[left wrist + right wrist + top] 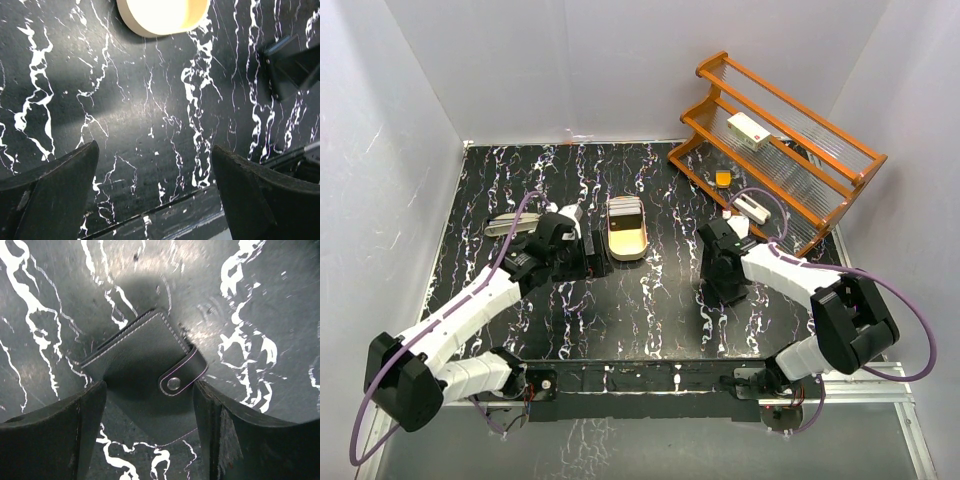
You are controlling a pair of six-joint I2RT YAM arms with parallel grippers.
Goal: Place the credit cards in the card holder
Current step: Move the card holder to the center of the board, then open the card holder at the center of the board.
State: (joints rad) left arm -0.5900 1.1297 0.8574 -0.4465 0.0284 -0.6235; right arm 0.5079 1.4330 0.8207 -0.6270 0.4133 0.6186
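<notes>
The black table (620, 320), veined with white, fills most of the space. A wooden rack (780, 140) stands at its far right corner with a white box (750, 130) on the upper shelf. Two white-and-black arms reach in from the near edge.

The left claw (154, 147) hangs over bare table with its fingers wide apart and nothing between them. It is just beside the near end of a cream oval-ended tray (628, 240) that sits about mid-table. At the far end of that tray lie the credit cards (623, 208), which from overhead are only a few pale, flat whitish pieces. I cannot count them.

The right claw (148, 390) points down at the table right of centre. From above it hides what is under it, but the wrist view shows it straddling the card holder (145, 365).

The card holder lies flat on the table, folded shut and turned corner-on to the fingers. It is a roughly square wallet of black leather with pale stitching along its edges. A short strap wraps over one side and is fastened by a round metal snap (174, 384). The two fingers have closed in against its opposite sides, the right one touching the strap.
</notes>
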